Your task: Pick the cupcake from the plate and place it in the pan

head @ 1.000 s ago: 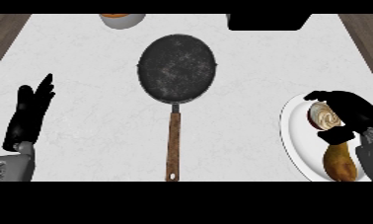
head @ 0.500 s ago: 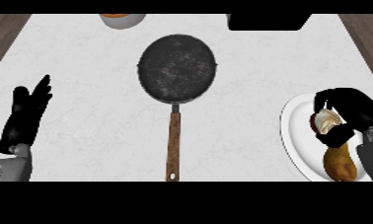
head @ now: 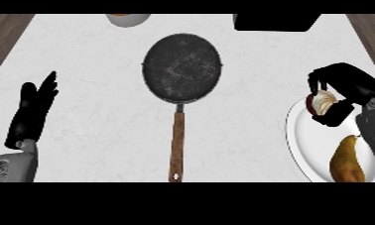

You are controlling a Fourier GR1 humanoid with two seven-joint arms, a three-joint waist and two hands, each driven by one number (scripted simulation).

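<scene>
A cupcake [head: 321,103] with pale frosting and a dark wrapper shows at the right, over the upper edge of a white plate [head: 304,140]. My right hand [head: 345,90] is curled round it, fingers over its top and thumb under it. Whether the cupcake still touches the plate I cannot tell. The dark round pan [head: 181,68] lies in the middle of the counter, its brown handle [head: 176,142] pointing toward me. My left hand [head: 33,110] rests open at the left edge, fingers up, far from the pan.
A brown pear-shaped item [head: 347,162] lies on the plate's lower part. A bowl with an orange inside [head: 127,18] sits at the back edge, left of centre. A black block [head: 276,22] stands at the back right. Wooden strips border the counter at both sides.
My right hand with the cupcake has moved up and slightly away from the plate's middle, toward its upper edge. The left hand has barely shifted.
</scene>
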